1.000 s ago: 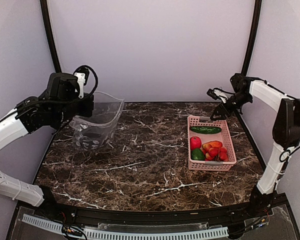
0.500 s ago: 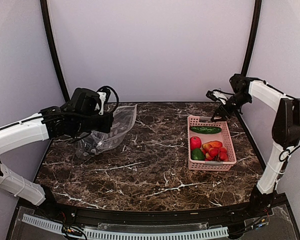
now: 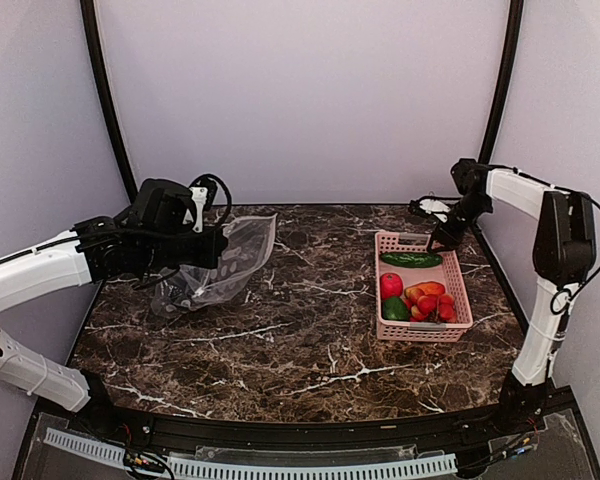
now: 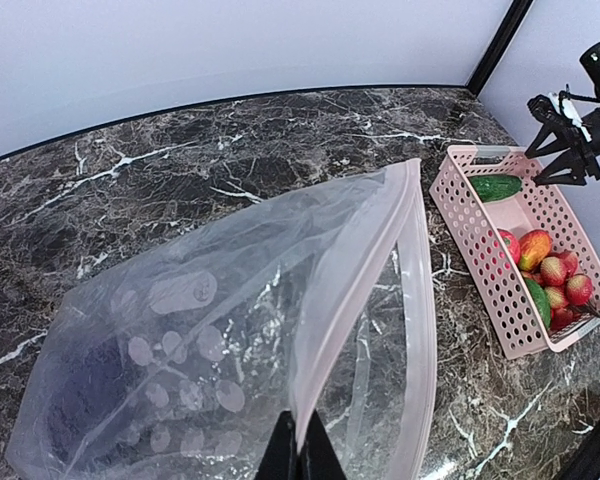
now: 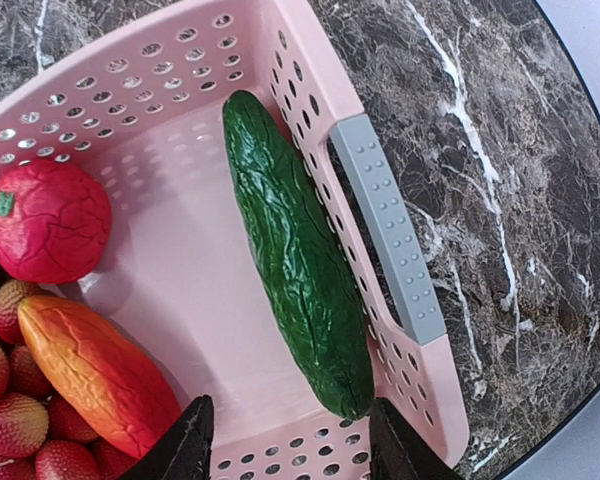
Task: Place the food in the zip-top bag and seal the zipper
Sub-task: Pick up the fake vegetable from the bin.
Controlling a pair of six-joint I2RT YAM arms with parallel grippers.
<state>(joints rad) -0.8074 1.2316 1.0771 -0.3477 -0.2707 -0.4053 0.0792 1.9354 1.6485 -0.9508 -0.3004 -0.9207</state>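
Two arms work over a marble table (image 3: pixel 300 335): the left gripper (image 4: pixel 300 455), pressed together, pinches the zipper (image 4: pixel 355 262) rim of the gaping zip-top bag (image 4: pixel 205 335) at the table's left, while the right gripper (image 5: pixel 292 448), fingers spread, hovers above the green cucumber (image 5: pixel 295 270) lying with other toy produce (image 3: pixel 427 298) in the pink basket (image 5: pixel 180 42) at the right.

Clear crinkly plastic bag (image 4: pixel 230 330), perforated pink plastic basket (image 5: pixel 310 70), wrinkled-skinned green cucumber (image 5: pixel 300 260), glossy marble-patterned table (image 3: pixel 300 340).

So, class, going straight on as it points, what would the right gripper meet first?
Probably the cucumber in the pink basket: its end lies just ahead of the open right gripper, though depth is unclear.
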